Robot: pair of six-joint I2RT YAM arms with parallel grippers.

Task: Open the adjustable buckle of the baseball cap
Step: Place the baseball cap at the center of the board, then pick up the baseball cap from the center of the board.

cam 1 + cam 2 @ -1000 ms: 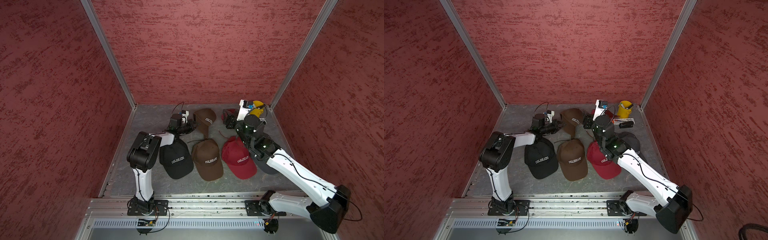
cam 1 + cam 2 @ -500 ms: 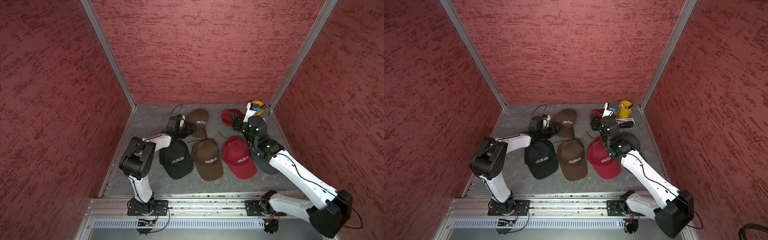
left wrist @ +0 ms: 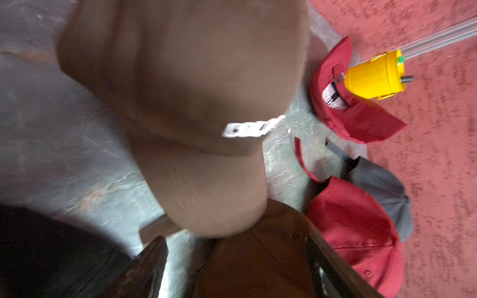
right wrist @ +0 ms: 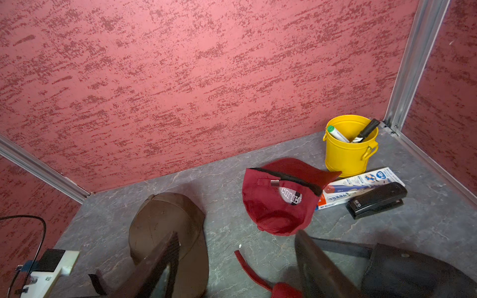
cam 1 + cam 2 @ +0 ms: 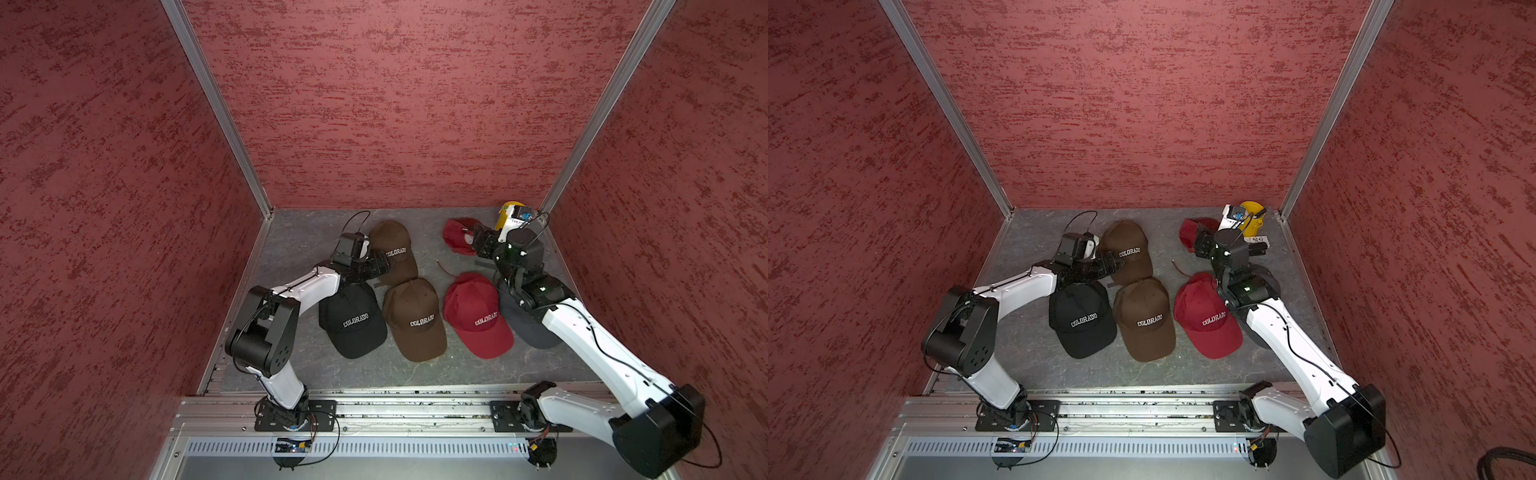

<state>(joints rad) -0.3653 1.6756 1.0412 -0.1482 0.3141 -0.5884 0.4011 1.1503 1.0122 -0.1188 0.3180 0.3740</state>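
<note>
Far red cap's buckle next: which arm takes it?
Right, likely. The right gripper is open, facing the far red cap with its buckle toward it; the left gripper is over at the far brown cap.

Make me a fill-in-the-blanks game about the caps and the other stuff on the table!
1. The white word stitched on the black fabric baseball cap is ____.
2. The markers stand in a small metal bucket coloured ____.
3. In the front row, the neighbouring fabric baseball cap, lying between that black one and the red fabric baseball cap, is coloured ____.

Missing words: COLORADO; yellow; brown.
</note>
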